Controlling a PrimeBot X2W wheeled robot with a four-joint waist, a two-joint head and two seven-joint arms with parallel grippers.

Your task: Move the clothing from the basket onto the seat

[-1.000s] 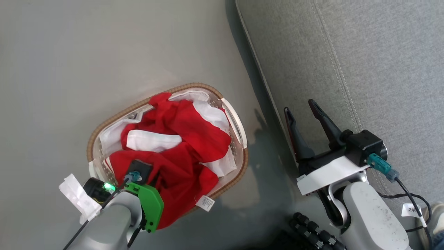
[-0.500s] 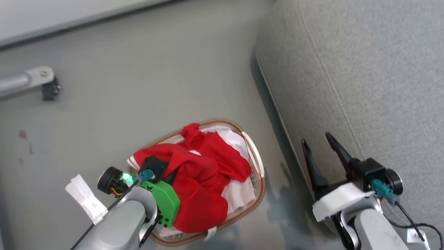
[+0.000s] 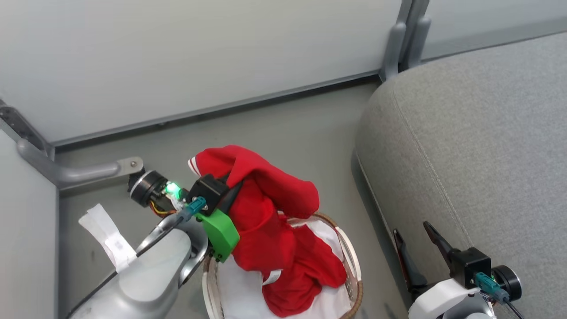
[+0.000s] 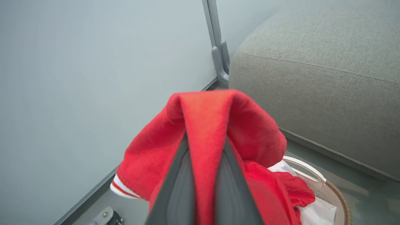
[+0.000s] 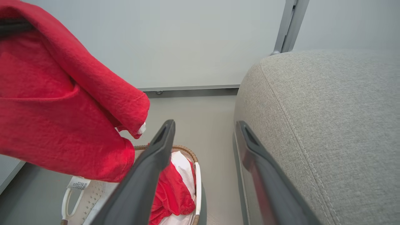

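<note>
1. Soft bright red clothing (image 3: 266,208): one garment hangs over the oval white perforated basket (image 3: 350,257) at 6 o'clock, with more inside.
2. Our left gripper (image 4: 206,137) clamps it; our right gripper (image 3: 412,229) is spread, empty.
3. We judge the carry to the light grey upholstered seat (image 3: 487,155), at 3 o'clock, remains.

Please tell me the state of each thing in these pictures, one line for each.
Clothing: raised by one fold, lower part in the basket.
Basket: on the floor, red cloth inside.
Seat: no clothing on the part in view.
Left pincer: shut on the clothing.
Right pincer: open, holding nothing.
</note>
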